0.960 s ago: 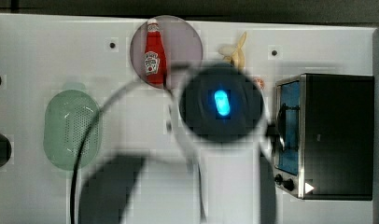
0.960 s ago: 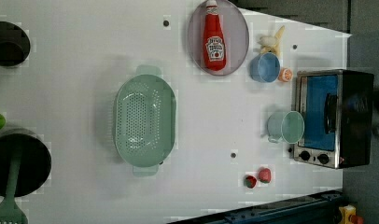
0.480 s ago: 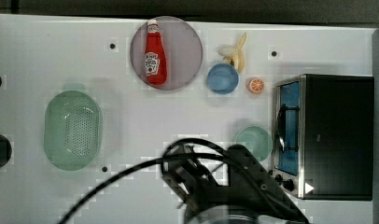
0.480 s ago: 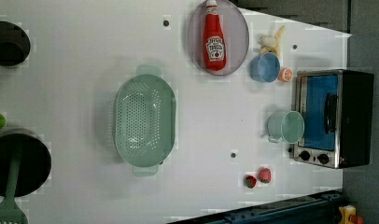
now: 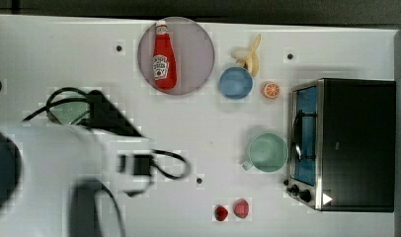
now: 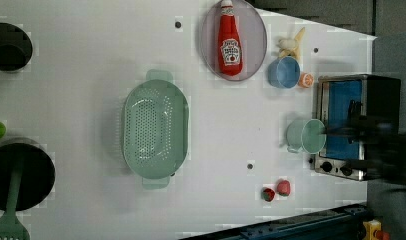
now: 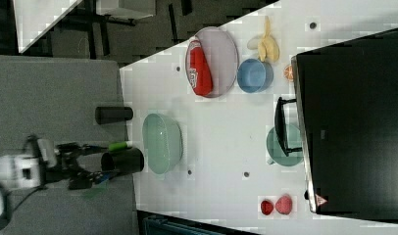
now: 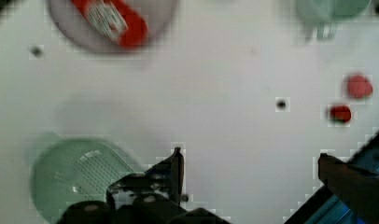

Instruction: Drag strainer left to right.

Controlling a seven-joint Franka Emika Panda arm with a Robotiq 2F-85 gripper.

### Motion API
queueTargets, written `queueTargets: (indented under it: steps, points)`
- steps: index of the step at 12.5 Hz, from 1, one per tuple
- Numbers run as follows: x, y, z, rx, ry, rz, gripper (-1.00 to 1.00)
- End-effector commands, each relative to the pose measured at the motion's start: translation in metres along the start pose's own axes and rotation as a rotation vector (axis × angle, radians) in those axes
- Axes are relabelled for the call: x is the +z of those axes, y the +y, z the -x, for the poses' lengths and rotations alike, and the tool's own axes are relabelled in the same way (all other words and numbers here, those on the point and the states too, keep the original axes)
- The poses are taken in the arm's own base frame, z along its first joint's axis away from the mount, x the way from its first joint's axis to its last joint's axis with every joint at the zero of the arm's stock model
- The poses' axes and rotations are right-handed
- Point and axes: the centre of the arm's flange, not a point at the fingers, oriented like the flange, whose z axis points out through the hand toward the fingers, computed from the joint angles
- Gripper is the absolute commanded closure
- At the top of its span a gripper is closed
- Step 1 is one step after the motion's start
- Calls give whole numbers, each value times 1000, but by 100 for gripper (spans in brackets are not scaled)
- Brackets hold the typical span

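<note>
The strainer (image 6: 155, 129) lies flat and free at the left view's left of the desk (image 6: 91, 60), nothing gripping it, clear desk to its right. In the wrist view the end effector (image 8: 250, 165), fingers spread wide and empty, hangs high above the table, well clear of the strainer.

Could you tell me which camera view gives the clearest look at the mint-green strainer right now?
The left view: the strainer lies fully uncovered there, with its perforated bottom and both tab handles visible. In the top view the arm covers most of it, leaving a green patch. The right view shows it whole but from the side. The wrist view shows it blurred, partly behind the fingers.
</note>
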Motion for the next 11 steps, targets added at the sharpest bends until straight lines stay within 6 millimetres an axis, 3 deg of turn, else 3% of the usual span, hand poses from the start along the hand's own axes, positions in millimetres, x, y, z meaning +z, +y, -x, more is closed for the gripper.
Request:
queueTargets:
  steps: [1, 3, 5, 8, 11]
  points:
    - [44, -43, 53, 255, -27, 18, -100]
    - [90, -73, 78, 332, -62, 21, -100]
    - [143, -94, 91, 434, -109, 26, -100]
    - [219, -106, 97, 558, -178, 14, -100]
    - [277, -113, 98, 602, -246, -75, -100]
